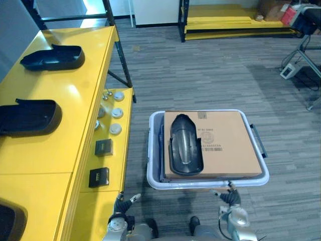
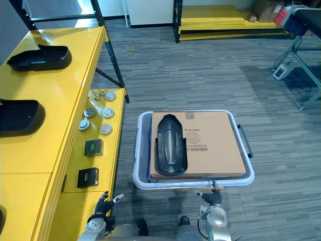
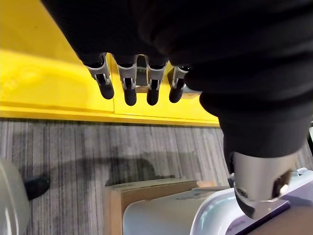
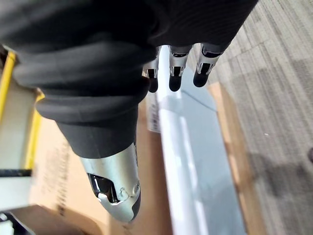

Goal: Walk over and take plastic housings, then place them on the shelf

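Starting at the hands: the left hand (image 1: 120,205) hangs low beside the near end of the yellow shelf (image 1: 75,90), fingers (image 3: 129,85) straight and relaxed, holding nothing. The right hand (image 1: 229,197) hovers just above the near rim of the grey bin (image 1: 155,175), fingers (image 4: 176,73) likewise extended and empty.

Inside the bin sits a cardboard box (image 1: 225,145). One black plastic housing (image 1: 184,145) lies on the left part of the box top, hollow side up, apart from both hands.

On the shelf's top level, two matching housings (image 1: 52,57) lie well apart along its length. A third dark shape (image 1: 10,221) shows at the near corner; whether it is another housing cannot be confirmed. The lower level carries small round parts (image 1: 116,113) and small black boxes (image 1: 104,147).

Status, as a judgement: at least two placements appear complete. The housing on the box is not yet grasped; pickup, turn toward the shelf and placement on a free area are left.
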